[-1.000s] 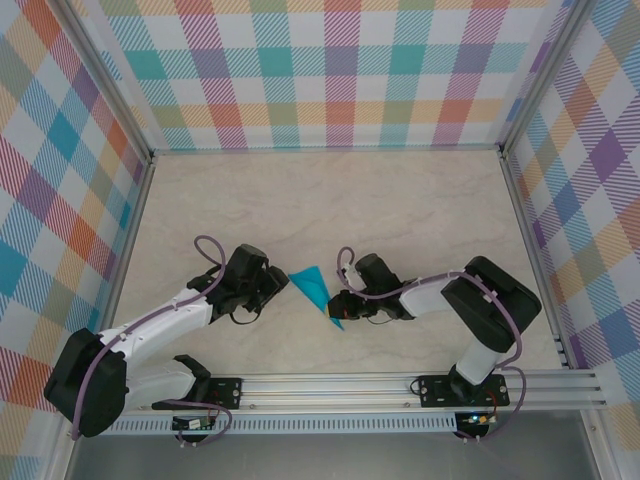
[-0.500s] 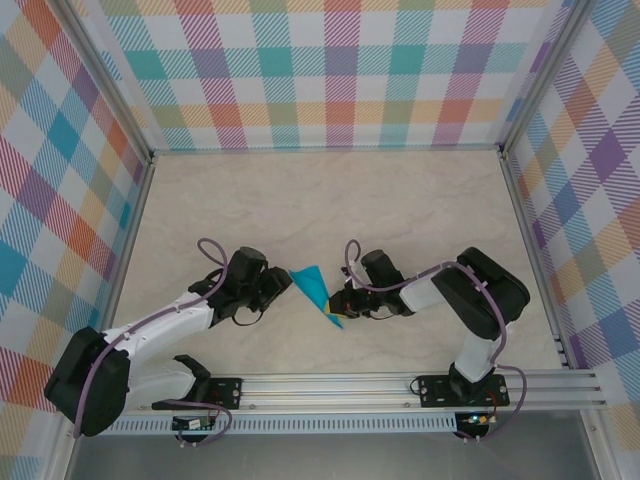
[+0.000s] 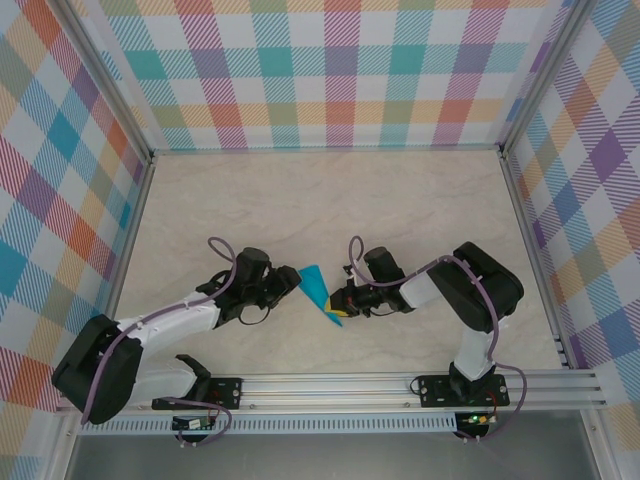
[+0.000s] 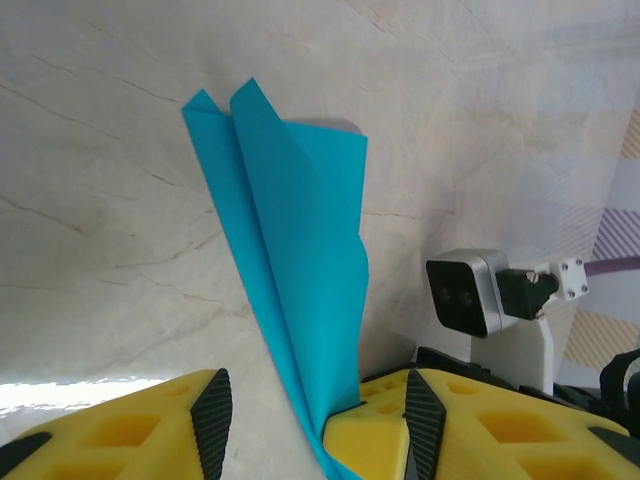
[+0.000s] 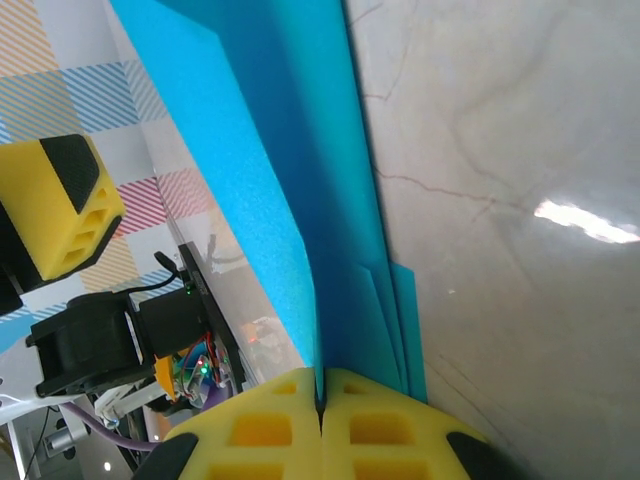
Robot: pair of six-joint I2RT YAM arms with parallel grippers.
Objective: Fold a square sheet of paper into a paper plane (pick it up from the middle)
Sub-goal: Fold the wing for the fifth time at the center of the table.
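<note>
The square sheet of paper is folded into a slim teal paper plane (image 3: 317,289) that stands on edge on the table between both grippers, sharp tip toward the near side. My right gripper (image 3: 341,301) is shut on its lower edge; in the right wrist view the yellow fingers (image 5: 322,400) press together on the teal layers (image 5: 300,200). My left gripper (image 3: 288,284) is open above and to the left of the paper. In the left wrist view the paper (image 4: 300,260) lies beyond its black pads (image 4: 212,420), with a gap on the left side.
The beige marble-patterned tabletop (image 3: 320,200) is walled by plaid panels on three sides. An aluminium rail (image 3: 340,385) with the arm bases runs along the near edge. The right wrist's camera (image 4: 465,290) sits close beyond the left fingers.
My left gripper has slid right until its jaws are close to the paper, and they have narrowed a little. The right gripper kept its grip and stayed about where it was.
</note>
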